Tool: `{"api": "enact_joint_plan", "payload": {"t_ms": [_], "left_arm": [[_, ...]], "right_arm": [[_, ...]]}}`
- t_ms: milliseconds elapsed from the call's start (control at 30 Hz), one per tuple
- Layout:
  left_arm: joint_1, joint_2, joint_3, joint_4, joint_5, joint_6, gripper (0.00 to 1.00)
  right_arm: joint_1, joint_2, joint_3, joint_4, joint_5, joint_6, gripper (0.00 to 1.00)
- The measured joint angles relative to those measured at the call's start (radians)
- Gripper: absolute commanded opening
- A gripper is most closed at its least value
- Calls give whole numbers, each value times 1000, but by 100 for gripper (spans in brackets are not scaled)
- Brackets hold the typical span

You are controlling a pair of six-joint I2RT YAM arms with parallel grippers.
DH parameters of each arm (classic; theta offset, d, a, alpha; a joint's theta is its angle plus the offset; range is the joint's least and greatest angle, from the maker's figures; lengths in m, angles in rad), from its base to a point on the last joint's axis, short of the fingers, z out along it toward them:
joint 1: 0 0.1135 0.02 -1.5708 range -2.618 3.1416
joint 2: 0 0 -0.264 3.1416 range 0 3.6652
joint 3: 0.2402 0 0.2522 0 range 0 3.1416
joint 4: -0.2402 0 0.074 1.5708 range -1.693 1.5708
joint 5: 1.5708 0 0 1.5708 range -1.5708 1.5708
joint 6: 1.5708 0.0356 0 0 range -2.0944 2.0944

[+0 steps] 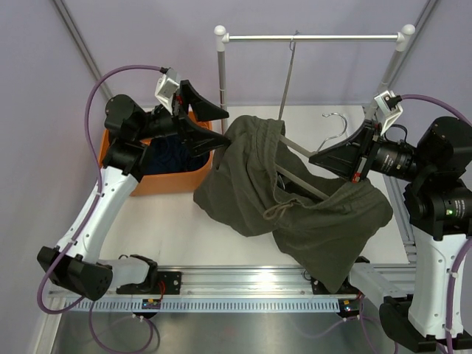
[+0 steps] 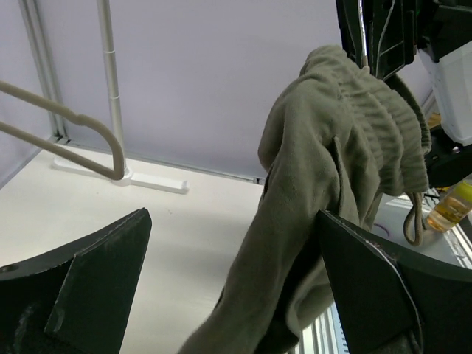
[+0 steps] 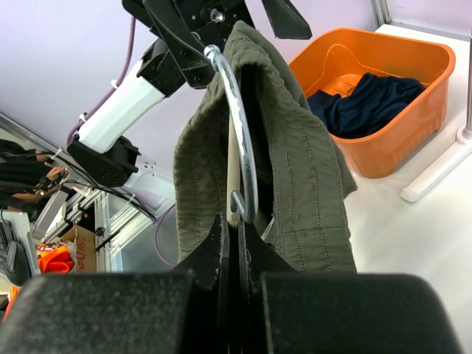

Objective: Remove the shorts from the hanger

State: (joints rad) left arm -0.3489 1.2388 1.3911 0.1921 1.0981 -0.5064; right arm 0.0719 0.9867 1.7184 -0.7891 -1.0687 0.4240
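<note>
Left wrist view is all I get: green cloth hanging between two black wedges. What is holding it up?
Observer: A hanger. The olive shorts are draped over it, and the right tool is shut on its neck.
Visitor: Any other clothes around?
Observer: Yes, navy shorts lie in an orange bin.
Visitor: Where is that bin?
Observer: On the left side, beside the open left tool.

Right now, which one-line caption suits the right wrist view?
Right fingers shut on the hanger, green shorts draped over it; navy shorts lie in the orange tub.
</note>
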Motion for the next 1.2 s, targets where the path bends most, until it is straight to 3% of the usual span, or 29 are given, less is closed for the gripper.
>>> {"api": "enact_joint_plan", "payload": {"t_ms": [367,600,800,900,1067,1167,1200], "left_arm": [[-14,42,5,274,65,-191,99],[-37,43,21,319,98,-225,94],[-44,69,45,262,100,-187,91],[-50,95,58,252,100,-184,79],[-61,119,60,241,106,-180,46],[-62,119,60,243,112,-179,33],[-62,119,60,244,113,-179,16]], "right_arm": [[0,1,-40,14,-3,-2,0],[0,6,-45,14,1,-5,0],[0,10,-45,14,1,-5,0],[0,11,-45,15,1,-5,0],[0,15,-45,15,1,-5,0],[0,16,-45,15,1,-5,0],[0,17,-45,15,1,-5,0]]}}
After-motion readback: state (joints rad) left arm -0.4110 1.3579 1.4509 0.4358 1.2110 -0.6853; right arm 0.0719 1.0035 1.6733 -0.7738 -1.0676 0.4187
